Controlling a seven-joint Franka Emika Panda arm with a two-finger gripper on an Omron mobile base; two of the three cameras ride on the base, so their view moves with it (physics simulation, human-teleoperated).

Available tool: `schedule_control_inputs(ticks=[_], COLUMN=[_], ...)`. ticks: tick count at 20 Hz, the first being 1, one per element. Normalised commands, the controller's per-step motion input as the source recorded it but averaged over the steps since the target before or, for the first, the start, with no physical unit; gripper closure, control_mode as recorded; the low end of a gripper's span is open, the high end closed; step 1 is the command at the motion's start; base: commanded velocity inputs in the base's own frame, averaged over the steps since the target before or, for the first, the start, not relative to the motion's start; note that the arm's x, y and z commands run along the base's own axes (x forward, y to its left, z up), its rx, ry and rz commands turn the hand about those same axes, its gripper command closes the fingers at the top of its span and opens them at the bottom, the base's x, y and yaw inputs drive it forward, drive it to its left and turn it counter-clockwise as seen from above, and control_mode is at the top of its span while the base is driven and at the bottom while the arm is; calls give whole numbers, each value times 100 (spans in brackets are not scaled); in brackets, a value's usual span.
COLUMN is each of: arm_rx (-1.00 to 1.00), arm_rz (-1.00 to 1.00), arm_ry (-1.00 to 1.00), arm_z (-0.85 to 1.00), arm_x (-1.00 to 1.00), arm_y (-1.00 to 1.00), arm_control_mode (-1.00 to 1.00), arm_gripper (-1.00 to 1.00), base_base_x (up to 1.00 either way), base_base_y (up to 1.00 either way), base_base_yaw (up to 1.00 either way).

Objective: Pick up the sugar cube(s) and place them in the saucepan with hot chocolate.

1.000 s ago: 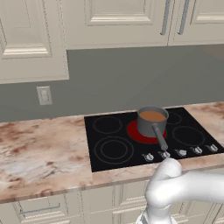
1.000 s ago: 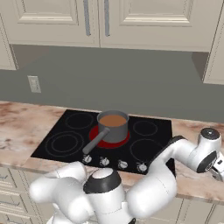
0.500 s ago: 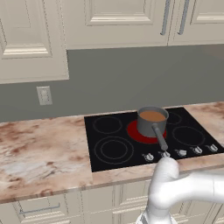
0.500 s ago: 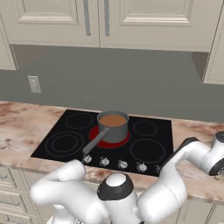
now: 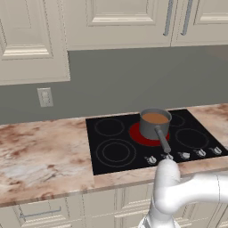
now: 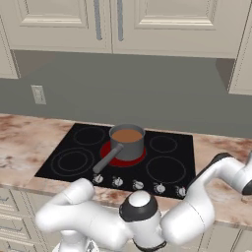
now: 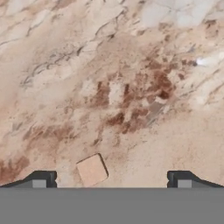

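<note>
Hand (image 7: 111,180) open over the bench, sugar cube between the fingertips, nothing held.

Your sugar cube (image 7: 92,169) lies flat on the marbled bench (image 7: 109,78), low in the hand view, nearer the left fingertip (image 7: 40,179) than the right one, touching neither. Step in hand looks like the approach before the pick. Next you probably need to centre the hand on the cube, drop down and close on it. The saucepan (image 6: 127,141) sits on the red-glowing burner (image 6: 109,155) of the black cooktop (image 6: 167,170), handle toward the knobs (image 6: 138,184), hot chocolate (image 6: 127,135) filling it. The arm reaches off to the right of the cooktop, so expect a carry back to the pan.
</note>
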Motion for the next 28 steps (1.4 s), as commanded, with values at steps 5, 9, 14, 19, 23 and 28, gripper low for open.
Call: schedule_control_inputs(ticks=[5, 9, 14, 19, 23, 28], arm_rx=[7, 6, 9, 6, 0, 0], arm_rz=[2, 5, 2, 6, 9, 11], arm_ry=[13, 7, 0, 0, 0, 0], arm_z=[-29, -17, 0, 0, 0, 0], arm_x=[0, 0, 0, 0, 0, 3], arm_y=[0, 0, 0, 0, 5, 3], arm_control_mode=[-100, -100, -100, -100, -100, -100], arm_gripper=[-100, -100, -100, -100, -100, -100], base_base_x=[0, 0, 0, 0, 0, 0], base_base_y=[0, 0, 0, 0, 0, 0], base_base_yaw=[0, 0, 0, 0, 0, 0])
